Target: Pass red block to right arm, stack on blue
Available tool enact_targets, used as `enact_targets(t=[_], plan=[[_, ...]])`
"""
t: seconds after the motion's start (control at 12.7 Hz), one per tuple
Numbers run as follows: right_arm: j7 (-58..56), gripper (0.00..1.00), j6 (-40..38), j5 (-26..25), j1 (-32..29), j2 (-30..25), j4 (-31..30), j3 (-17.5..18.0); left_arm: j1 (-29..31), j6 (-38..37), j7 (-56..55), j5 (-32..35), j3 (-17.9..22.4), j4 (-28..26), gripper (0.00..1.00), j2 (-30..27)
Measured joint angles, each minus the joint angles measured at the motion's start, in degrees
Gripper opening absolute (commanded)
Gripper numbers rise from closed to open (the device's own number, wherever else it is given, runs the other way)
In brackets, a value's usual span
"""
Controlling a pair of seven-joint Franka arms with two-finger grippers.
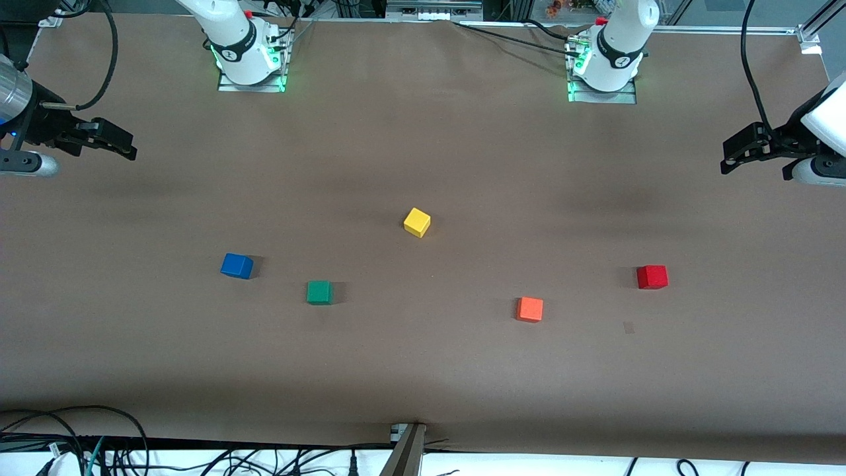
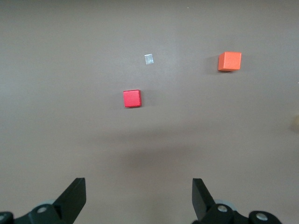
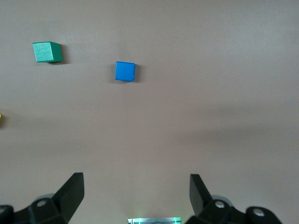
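Note:
The red block sits on the brown table toward the left arm's end; it also shows in the left wrist view. The blue cube sits toward the right arm's end and shows in the right wrist view. My left gripper hangs in the air over the left arm's end of the table, open and empty. My right gripper hangs over the right arm's end of the table, open and empty. Neither gripper touches a cube.
A green cube lies beside the blue one, a little nearer the front camera. An orange cube lies beside the red block toward the table's middle. A yellow cube sits mid-table. A small tape mark lies near the red block.

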Motion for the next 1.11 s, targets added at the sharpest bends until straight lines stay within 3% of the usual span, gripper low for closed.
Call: enact_targets(t=[1.11], plan=[[0.0,1.0,-0.4,0.0,0.0,0.0,0.0,0.0,0.3,0.5,0.0,1.0,0.4,-1.4,1.0,2.6]])
